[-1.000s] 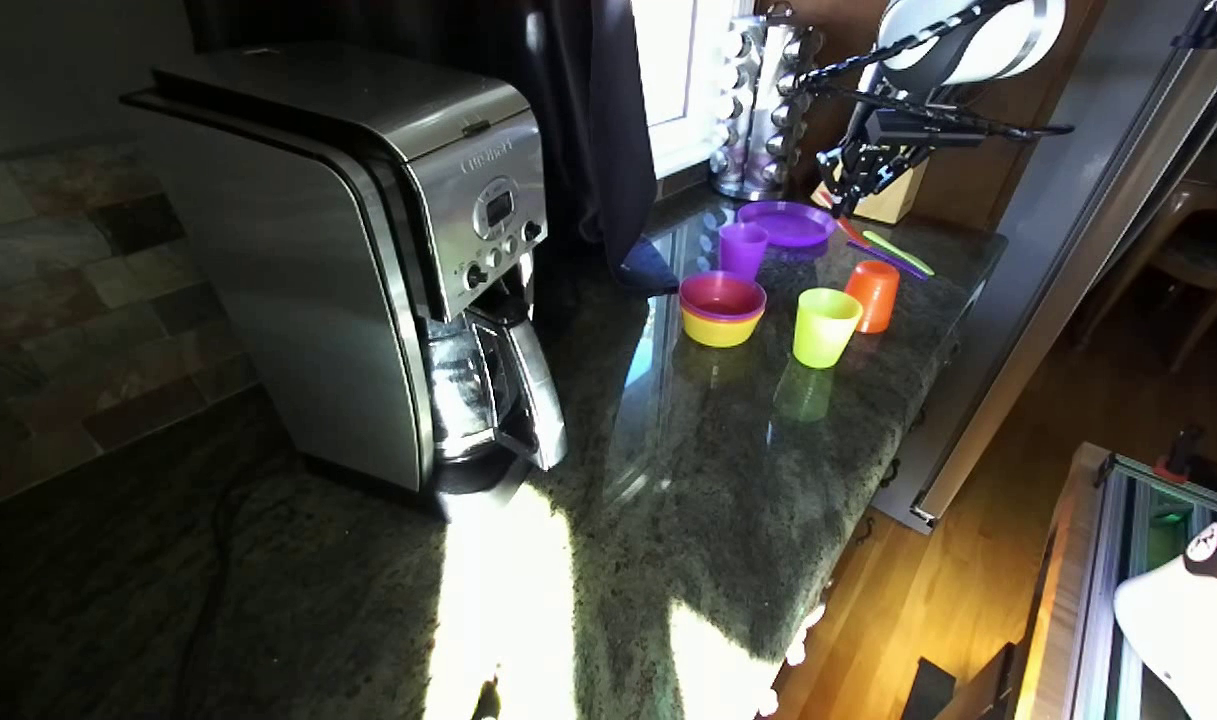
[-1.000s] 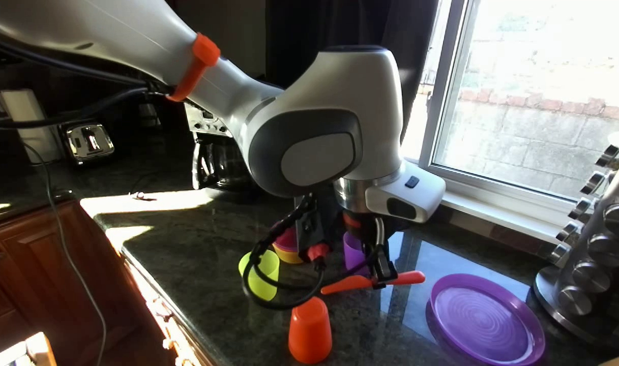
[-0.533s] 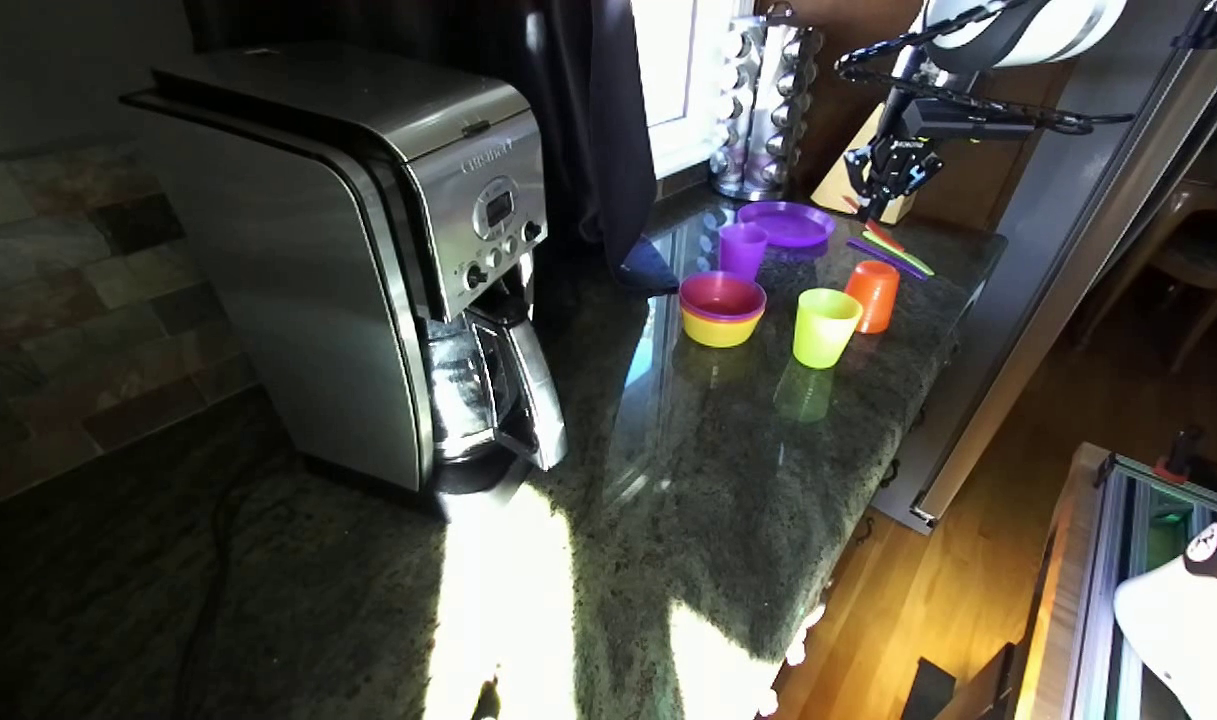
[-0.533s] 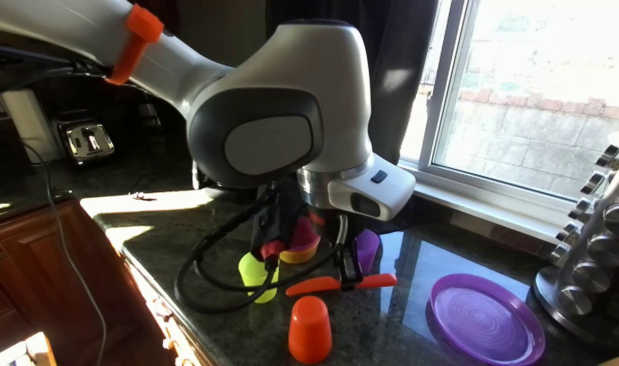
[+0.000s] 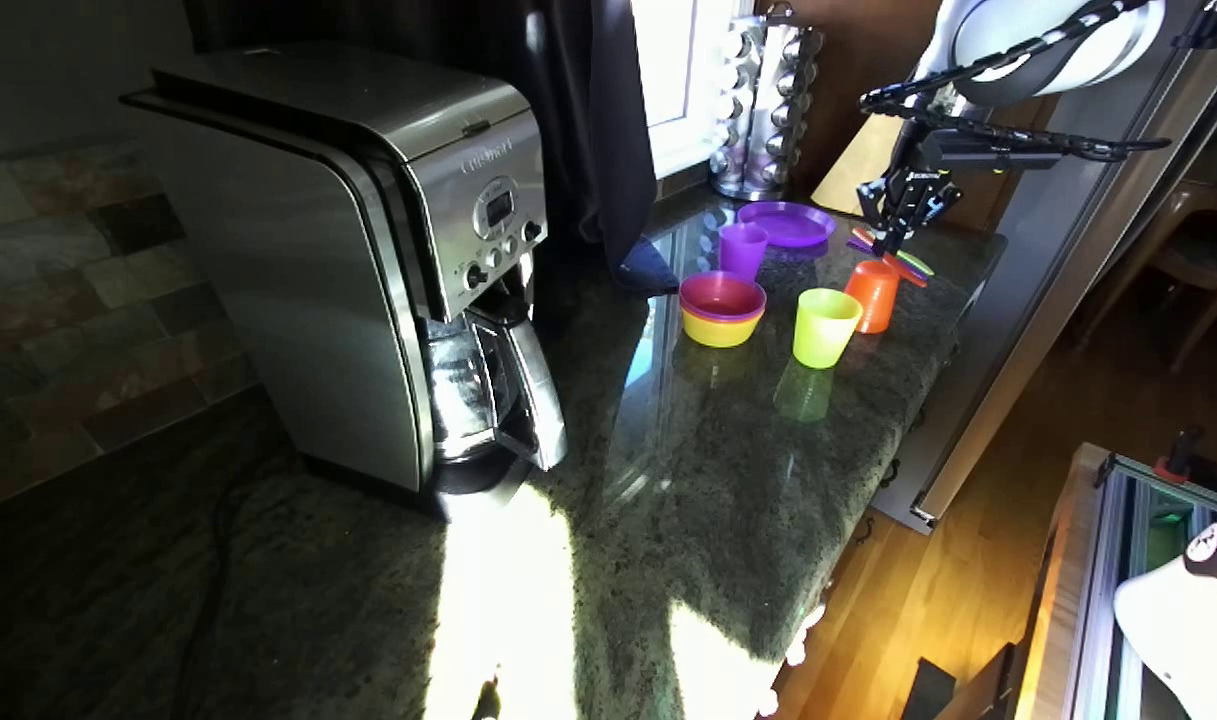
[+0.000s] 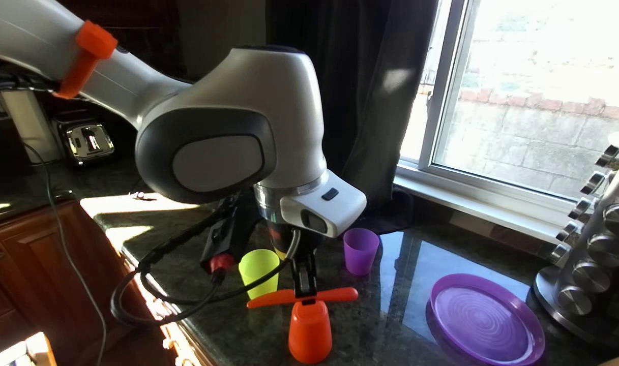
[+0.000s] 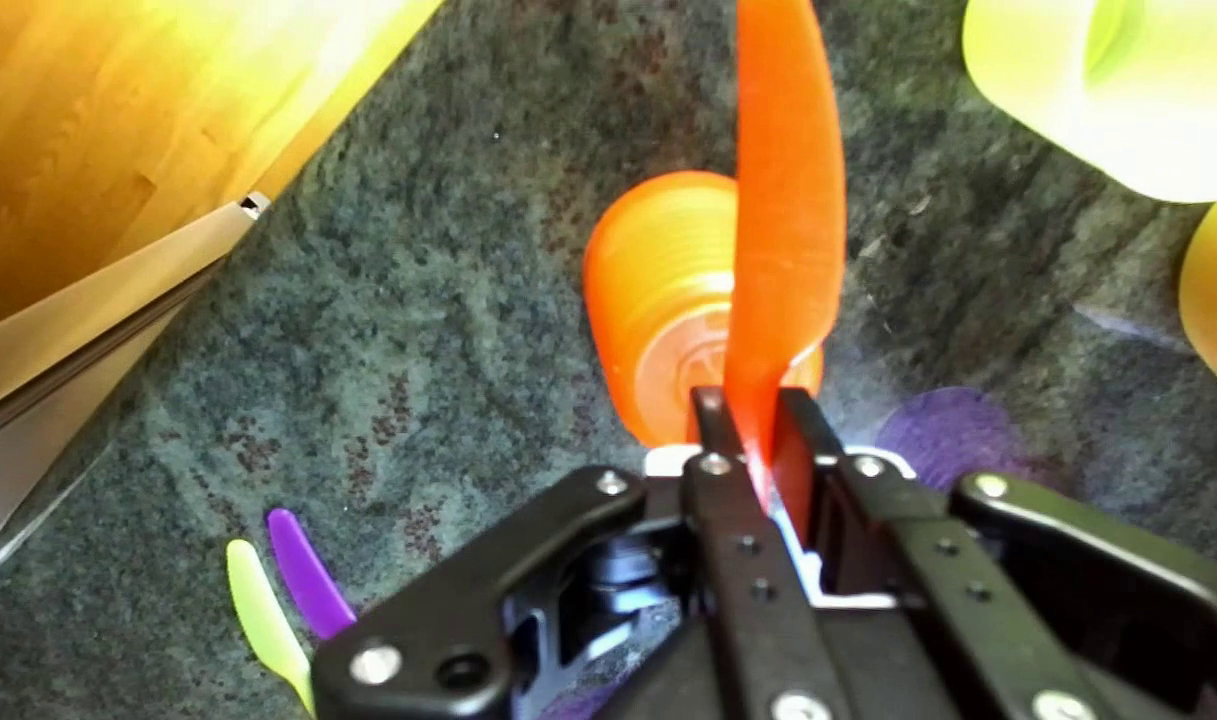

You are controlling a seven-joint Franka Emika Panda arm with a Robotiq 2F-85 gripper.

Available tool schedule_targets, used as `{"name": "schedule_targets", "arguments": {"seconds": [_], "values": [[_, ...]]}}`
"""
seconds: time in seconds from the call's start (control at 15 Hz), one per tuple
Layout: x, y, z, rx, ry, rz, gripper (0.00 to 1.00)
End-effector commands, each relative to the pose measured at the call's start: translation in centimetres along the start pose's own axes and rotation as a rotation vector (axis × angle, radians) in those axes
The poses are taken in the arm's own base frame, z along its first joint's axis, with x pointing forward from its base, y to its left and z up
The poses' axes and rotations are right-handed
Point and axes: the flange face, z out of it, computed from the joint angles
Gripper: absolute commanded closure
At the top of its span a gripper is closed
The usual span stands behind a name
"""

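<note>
Two fingers (image 7: 715,430) pinch an orange knife (image 7: 788,200) (toaster (image 6: 90,142) seen only in an exterior view).

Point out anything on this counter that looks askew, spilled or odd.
The orange cup stands upside down, base up, while the lime-green cup and the purple cup stand mouth up. No clear spill or damage shows on the counter or on the orange plastic knife in the gripper.

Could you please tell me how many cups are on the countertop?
3: an upside-down orange cup near the orange knife in the gripper, a lime-green cup close by, and a purple cup nearer the window. More could be hidden.
</note>
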Motion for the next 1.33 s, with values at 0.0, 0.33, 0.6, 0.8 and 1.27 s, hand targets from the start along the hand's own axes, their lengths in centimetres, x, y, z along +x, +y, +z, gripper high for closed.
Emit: {"name": "schedule_targets", "arguments": {"seconds": [0.0,0.33,0.6,0.8,1.27], "values": [[-1.6,-0.1,0.1,-0.012,-0.009,0.015,0.96],[-1.5,-0.1,0.1,-0.004,0.018,0.027,0.96],[-1.2,0.3,0.3,-0.007,0.022,0.034,0.96],[-1.0,0.6,0.4,-0.010,0.024,0.040,0.96],[-0.5,0.4,0.6,0.001,0.051,0.042,0.96]]}}
